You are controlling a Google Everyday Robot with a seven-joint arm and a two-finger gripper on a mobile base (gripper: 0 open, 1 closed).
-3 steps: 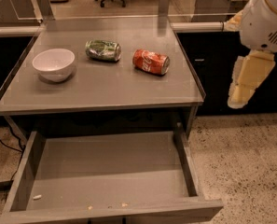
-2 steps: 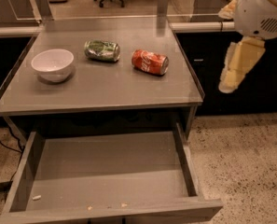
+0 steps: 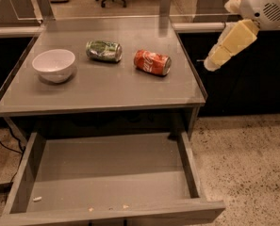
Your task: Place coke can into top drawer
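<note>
The coke can (image 3: 152,62) lay on its side on the desk (image 3: 106,86), in the desk's right part and back from its front edge; one silver end faced the desk's right front corner. The green can (image 3: 103,51) lay near it toward the desk's middle, not touching; a white bowl (image 3: 54,65) stood on the desk's left part. The top drawer (image 3: 111,173) stood pulled out below the desk's front edge, with only a few crumbs on its floor.

The pincer (image 3: 226,48) hung beyond the desk's right edge, above the level of the desk top, with no can in it; it was fully open.

The step in hand was judged to be the reach for the coke can. Done well, the pincer would come in over the desk's right edge and descend across the can's round body at mid-length, not along its axis; a lying can rolls if nudged off-centre. The squeeze should be modest, as thin metal dents; the approach should keep to the side away from the green can; the lift should clear the desk's front edge before lowering over the drawer's middle.
</note>
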